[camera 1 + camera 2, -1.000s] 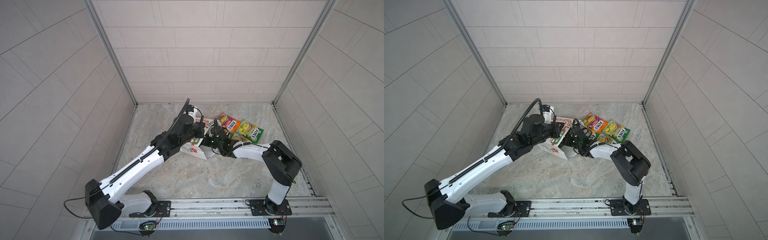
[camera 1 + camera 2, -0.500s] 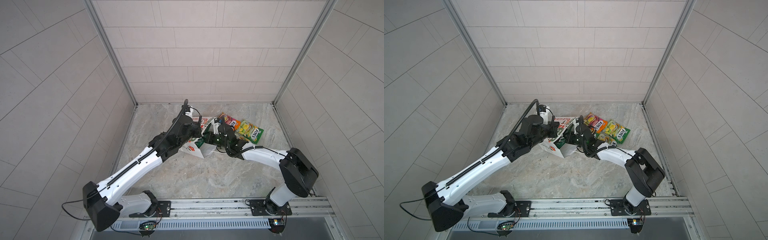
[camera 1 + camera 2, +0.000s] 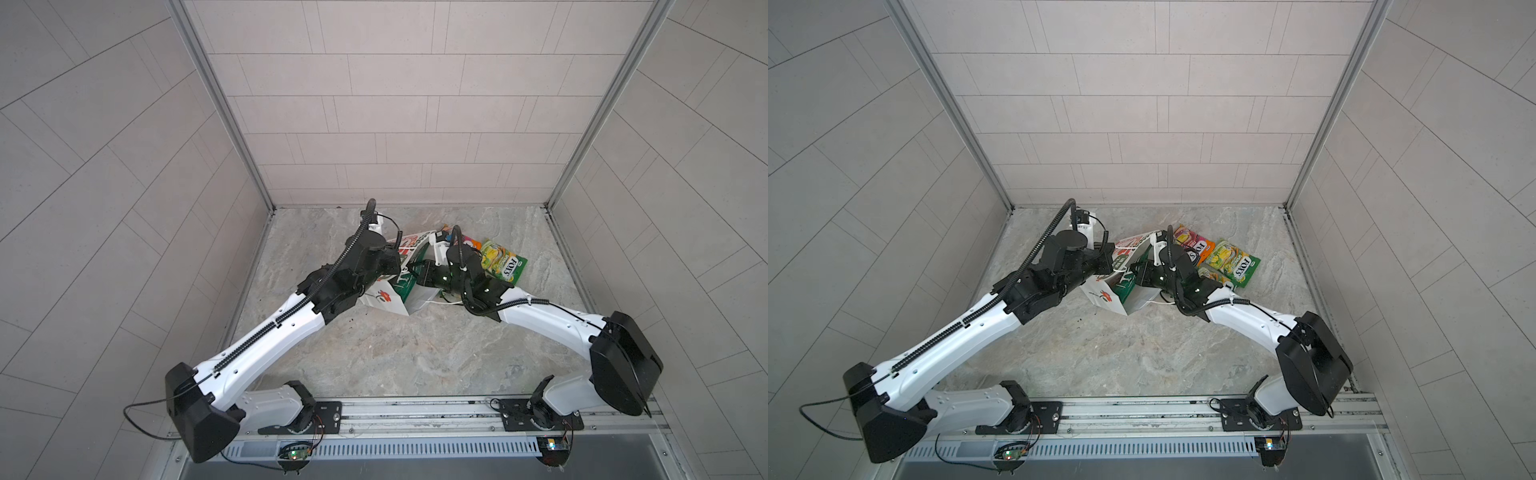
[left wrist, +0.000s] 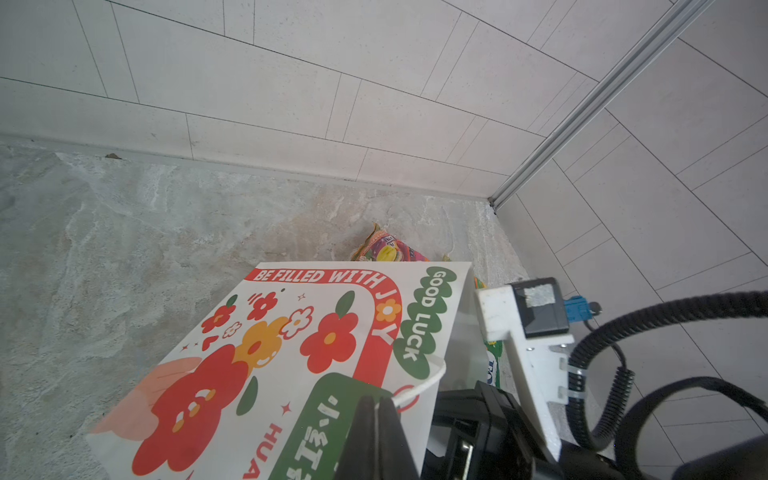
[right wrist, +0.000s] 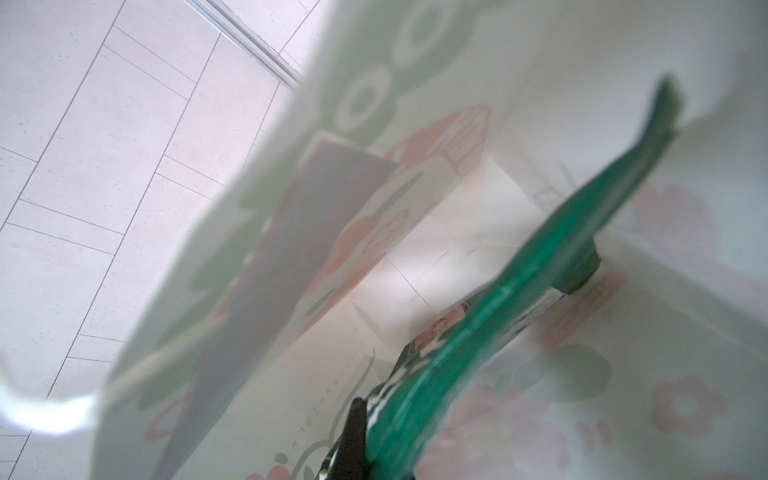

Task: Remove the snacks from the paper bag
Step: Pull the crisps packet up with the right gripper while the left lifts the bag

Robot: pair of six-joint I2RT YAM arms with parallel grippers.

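Note:
The white paper bag (image 3: 384, 298) (image 3: 1106, 299) (image 4: 291, 353) with red flowers leans tilted at the table's middle. My left gripper (image 4: 376, 405) (image 3: 398, 258) is shut on its white string handle (image 4: 428, 380). My right gripper (image 5: 361, 415) (image 3: 417, 272) reaches into the bag's mouth, shut on the dark green crisp bag (image 5: 498, 299) (image 3: 409, 281) (image 3: 1126, 282), which sticks partly out. To the right on the table lie an orange-pink pouch (image 3: 471, 242) (image 3: 1192, 241) (image 4: 388, 251) and a green-yellow FOX'S pouch (image 3: 503, 262) (image 3: 1233, 259). Another pouch (image 3: 1214, 274) is half hidden by my right arm.
Tiled walls (image 3: 395, 124) close in the marble table (image 3: 395, 353) at the back and on both sides. The arms' mounting rail (image 3: 415, 415) runs along the front edge. Both forearms cross the middle of the table towards the bag.
My right arm's elbow has swung out to the right and lower, while its gripper stays at the bag's mouth. The left gripper and the bag have shifted slightly to the left.

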